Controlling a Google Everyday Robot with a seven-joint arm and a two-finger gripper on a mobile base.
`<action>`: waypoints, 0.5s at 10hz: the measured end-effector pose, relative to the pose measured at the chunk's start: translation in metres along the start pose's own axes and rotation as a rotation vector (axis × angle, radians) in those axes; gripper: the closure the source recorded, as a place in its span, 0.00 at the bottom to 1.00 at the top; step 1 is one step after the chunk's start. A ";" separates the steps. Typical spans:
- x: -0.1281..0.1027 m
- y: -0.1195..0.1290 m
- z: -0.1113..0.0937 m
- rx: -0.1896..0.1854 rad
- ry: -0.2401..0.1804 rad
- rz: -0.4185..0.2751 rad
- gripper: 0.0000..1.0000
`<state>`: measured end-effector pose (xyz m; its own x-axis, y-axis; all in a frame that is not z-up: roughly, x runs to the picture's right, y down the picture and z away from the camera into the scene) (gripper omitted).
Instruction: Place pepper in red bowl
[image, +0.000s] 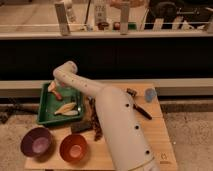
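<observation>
My arm reaches from the lower right up to its bend, then down into the far left corner of the green tray (46, 114). My gripper (55, 89) is low over that corner. A small red slender thing, seemingly the pepper (58, 94), lies right at the gripper; I cannot tell whether it is held. The red bowl (74, 147) stands at the table's front, below the tray and apart from the gripper. Its paler bottom shows and it holds nothing.
A purple bowl (36, 142) stands left of the red bowl. A pale yellow banana-like item (66, 107) lies in the tray. A dark block (80, 125) and brown pieces (97, 129) lie mid-table. A blue cup (150, 94) and a dark utensil (142, 111) are at the right.
</observation>
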<state>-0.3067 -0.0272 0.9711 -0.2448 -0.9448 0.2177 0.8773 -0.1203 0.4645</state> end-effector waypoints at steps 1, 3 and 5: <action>0.003 -0.002 0.002 0.007 0.005 -0.006 0.20; 0.009 -0.005 0.006 0.015 0.015 -0.017 0.20; 0.012 -0.007 0.009 0.018 0.021 -0.026 0.20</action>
<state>-0.3199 -0.0345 0.9783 -0.2585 -0.9476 0.1874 0.8631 -0.1395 0.4854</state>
